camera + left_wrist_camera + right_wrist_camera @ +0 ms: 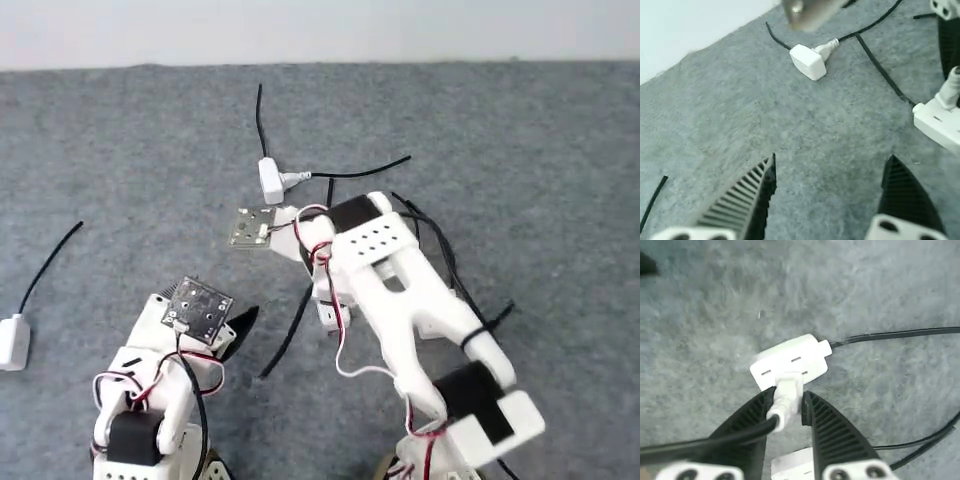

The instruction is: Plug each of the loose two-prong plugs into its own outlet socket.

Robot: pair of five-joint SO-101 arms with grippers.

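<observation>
The left hand [831, 162] hangs low over the grey table [715, 115], fingers spread wide and holding nothing. Beyond it the right hand [789, 395] is closed narrow on a white plug [785, 402], whose nose meets a white socket block [790, 360] lying flat. I cannot tell whether the prongs are in. Farther off, a second white plug [271, 181] sits in a white socket block. Another white block [13, 342] lies well apart, out past the left arm.

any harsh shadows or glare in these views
High view: even light, no hard shadows on the carpet. Left wrist view: no glare on the white block. Right wrist view: the outlet socket and the plug in the right gripper look bright, slots legible.
</observation>
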